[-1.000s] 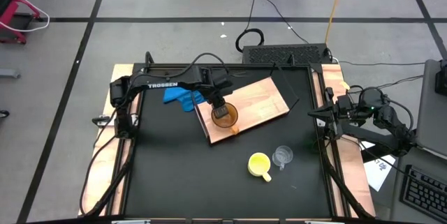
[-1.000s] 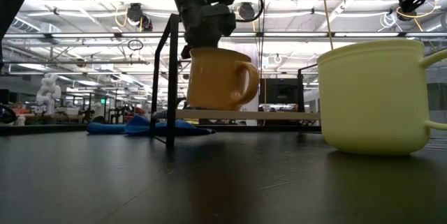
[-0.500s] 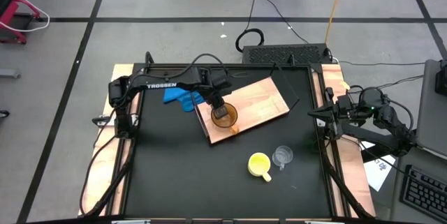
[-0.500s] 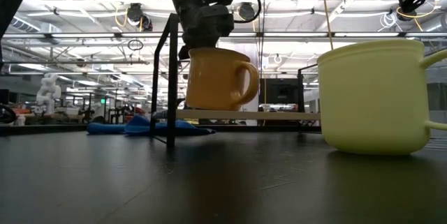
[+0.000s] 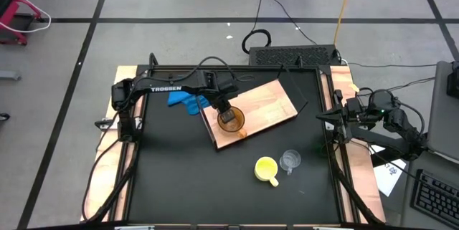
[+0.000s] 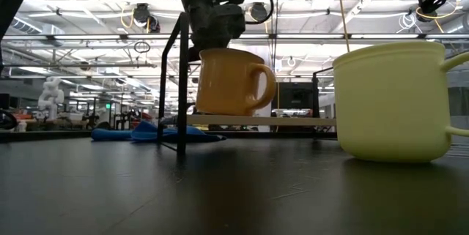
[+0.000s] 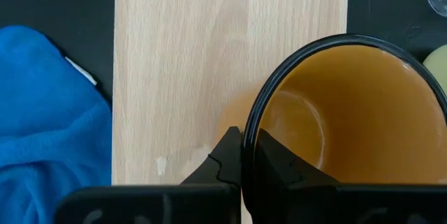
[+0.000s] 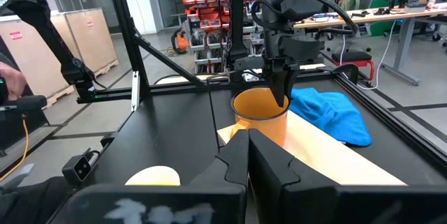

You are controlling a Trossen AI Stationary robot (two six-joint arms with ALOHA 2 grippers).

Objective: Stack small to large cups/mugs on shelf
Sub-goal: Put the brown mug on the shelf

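The left gripper (image 5: 224,108) is pinched on the rim of the orange-brown mug (image 5: 230,119), one finger inside the wall and one outside, as the left wrist view shows clearly. The mug sits upright over the near-left end of the light-wood shelf (image 5: 267,104); from the low view its base looks level with the board's top, though I cannot tell whether it is resting or a hair above. Its handle points to the right, angled toward the near edge of the table.

Beside the shelf's left end lies a crumpled blue cloth (image 5: 185,100). Well apart on the black tabletop (image 5: 172,173), toward the near side, the yellow mug (image 5: 266,168) stands upright, with the small clear plastic cup (image 5: 290,160) just beside it on its right.

The right gripper (image 5: 326,119) waits at the table's right edge, its fingers closed together on nothing.
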